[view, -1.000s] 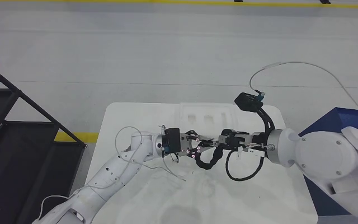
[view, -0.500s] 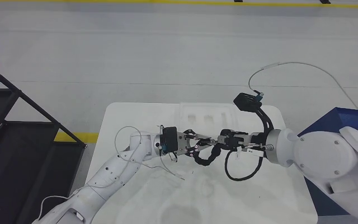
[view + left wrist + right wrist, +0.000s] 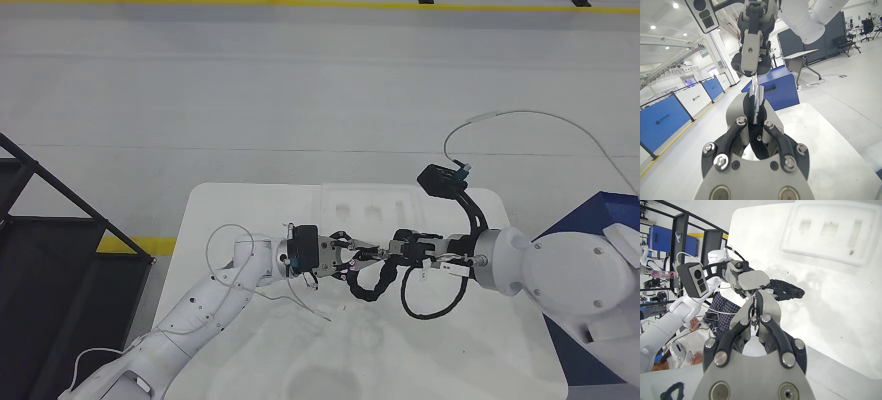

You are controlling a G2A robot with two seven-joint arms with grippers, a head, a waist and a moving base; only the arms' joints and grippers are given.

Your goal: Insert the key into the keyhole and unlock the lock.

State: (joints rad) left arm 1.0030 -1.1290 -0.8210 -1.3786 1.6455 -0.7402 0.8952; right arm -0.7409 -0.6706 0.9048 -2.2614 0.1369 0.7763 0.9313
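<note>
key blade at the mouth of the lock, both arms gripping

the white bench [image 3: 480, 350] carries a white foam tray [image 3: 372, 212] at its far side, with shallow pockets in it. above the middle of the bench the two arms meet tip to tip: the left arm comes from the near left corner and the right arm from the right side. a black cable [image 3: 362, 288] hangs from the lock in a loop under them.

the left fingers [image 3: 733, 109] are closed around the lock [image 3: 756, 92], a shiny cylinder. its free end points away from the left wrist, straight toward the right arm. the right fingers [image 3: 770, 306] are closed on the head of the key [image 3: 754, 80], and a thin ring shows between them. the silver blade comes out of the right fingers and meets the end face of the cylinder, with a short part of the blade bare between them. how deep it sits in the keyhole i cannot tell.

the long axis of the key and that of the cylinder lie almost on one line, from wrist to wrist. i judge that the next move is the right fingers opening to let go of the key, while the left arm only holds. a small tilt could jam the blade.
</note>
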